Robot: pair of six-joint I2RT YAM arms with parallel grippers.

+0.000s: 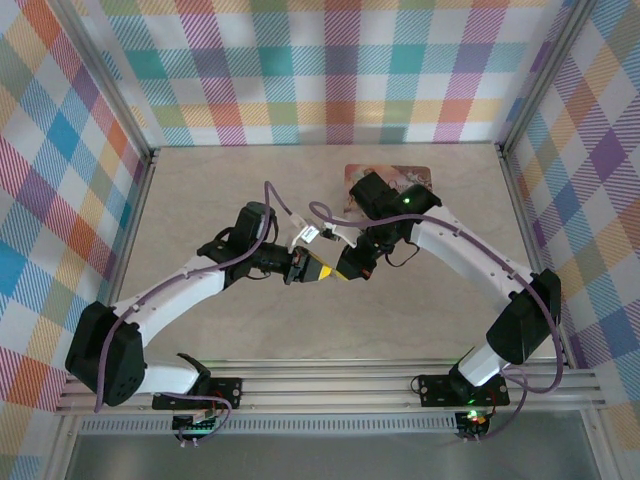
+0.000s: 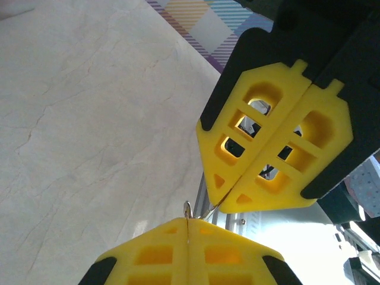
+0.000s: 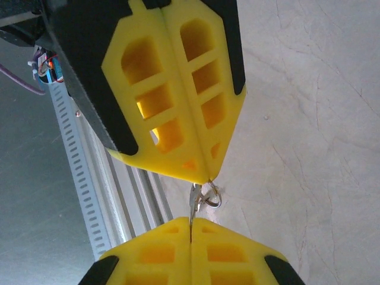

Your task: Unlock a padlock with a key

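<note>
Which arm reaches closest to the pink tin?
The right arm: its black joint overlaps the pink tin in the top view, while the left arm lies well left of it.

Matt plastic, bright metal, pale marbled bench

The left tool (image 2: 187, 222) and the right tool (image 3: 190, 221) are matt yellow plastic, moulded with open ribs and backed by dull black plastic. The small metal ring (image 3: 209, 196) at their tips is thin, smooth and shiny. The bench (image 2: 89, 119) looks smooth and pale with faint veins and a soft sheen. The rail (image 3: 101, 196) is brushed silvery metal.
</note>
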